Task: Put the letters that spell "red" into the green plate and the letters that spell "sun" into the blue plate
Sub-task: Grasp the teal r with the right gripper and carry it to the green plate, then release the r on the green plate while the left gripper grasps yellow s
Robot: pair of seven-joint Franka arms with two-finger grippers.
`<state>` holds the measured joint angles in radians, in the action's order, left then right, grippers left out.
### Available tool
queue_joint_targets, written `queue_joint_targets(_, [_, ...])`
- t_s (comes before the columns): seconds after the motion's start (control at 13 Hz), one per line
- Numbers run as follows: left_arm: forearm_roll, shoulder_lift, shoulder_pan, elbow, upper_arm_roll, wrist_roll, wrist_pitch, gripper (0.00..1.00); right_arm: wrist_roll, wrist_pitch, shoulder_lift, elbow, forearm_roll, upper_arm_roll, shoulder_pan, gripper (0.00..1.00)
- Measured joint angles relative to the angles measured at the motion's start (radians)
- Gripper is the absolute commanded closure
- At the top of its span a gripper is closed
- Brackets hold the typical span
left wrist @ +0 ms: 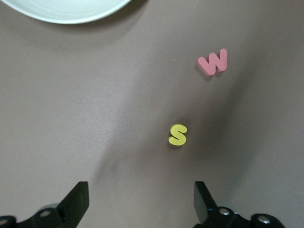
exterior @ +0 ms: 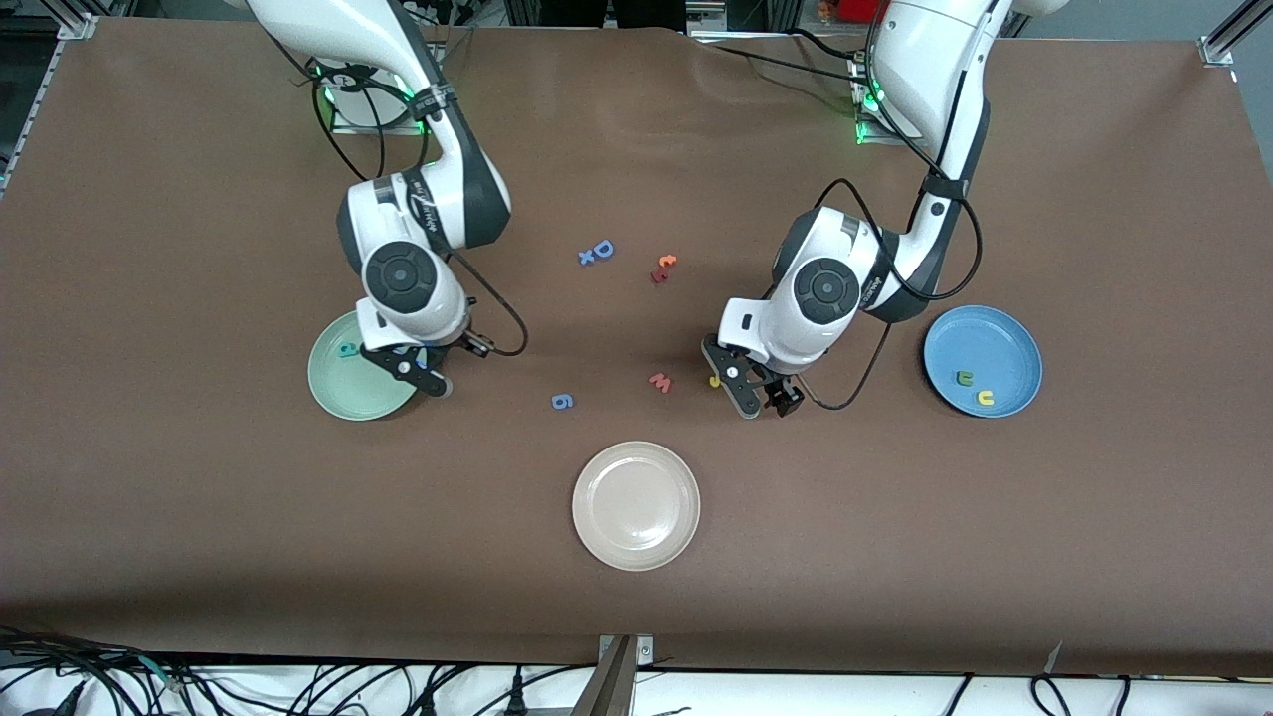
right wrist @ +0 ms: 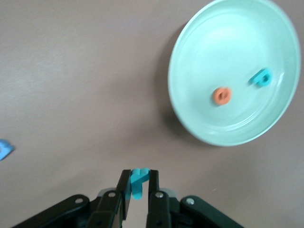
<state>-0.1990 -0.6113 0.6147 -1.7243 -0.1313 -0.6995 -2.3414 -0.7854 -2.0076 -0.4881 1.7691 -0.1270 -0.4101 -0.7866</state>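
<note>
My right gripper (exterior: 423, 376) hangs beside the rim of the green plate (exterior: 343, 393), shut on the teal "r" (right wrist: 138, 185), which stands upright between its fingers. In the green plate (right wrist: 228, 47) lie the orange "e" (right wrist: 222, 95) and the teal "d" (right wrist: 261, 77). The left gripper (exterior: 766, 406) is open well above the table, and the yellow "s" (left wrist: 177, 135) lies a short way ahead of its fingertips, untouched. The blue plate (exterior: 1004, 343) at the left arm's end holds the dark green "n" (exterior: 963, 377) and the yellow "u" (exterior: 986, 398).
A pinkish-red "w" (exterior: 661, 382) lies close to the "s". A blue "6" (exterior: 562, 401) sits between the two grippers. A beige-white plate (exterior: 636, 504) stands nearer the camera. A blue "D" (exterior: 600, 251) and small orange-red letters (exterior: 663, 268) lie toward the bases.
</note>
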Motion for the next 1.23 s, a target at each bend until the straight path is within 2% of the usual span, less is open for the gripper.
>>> queue_joint_targets(0.23, [0.000,-0.026,0.019,0.001,0.001,-0.016,-0.051,0.10,0.165,0.016,0.001,0.014,0.000,-0.069,0.007,0.92])
queue_joint_targets(0.31, [0.000,-0.036,0.027,0.001,0.002,-0.016,-0.074,0.17,0.219,0.016,0.000,0.025,-0.001,-0.078,0.025,0.91])
queue_joint_targets(0.69, [0.000,-0.084,0.059,0.002,0.002,-0.017,-0.134,0.19,0.440,-0.025,-0.060,0.058,-0.068,-0.079,0.156,0.90])
queue_joint_targets(0.84, [0.000,-0.094,0.068,0.002,0.003,-0.018,-0.135,0.22,0.476,-0.075,-0.093,0.060,-0.084,-0.078,0.171,0.89])
queue_joint_targets(1.07, [0.000,-0.103,0.074,0.002,0.003,-0.019,-0.136,0.22,0.502,-0.142,-0.130,0.060,-0.091,-0.075,0.171,0.81])
queue_joint_targets(1.23, [0.000,-0.111,0.078,0.002,0.003,-0.022,-0.142,0.23,0.520,-0.171,-0.145,0.060,-0.094,-0.075,0.175,0.80])
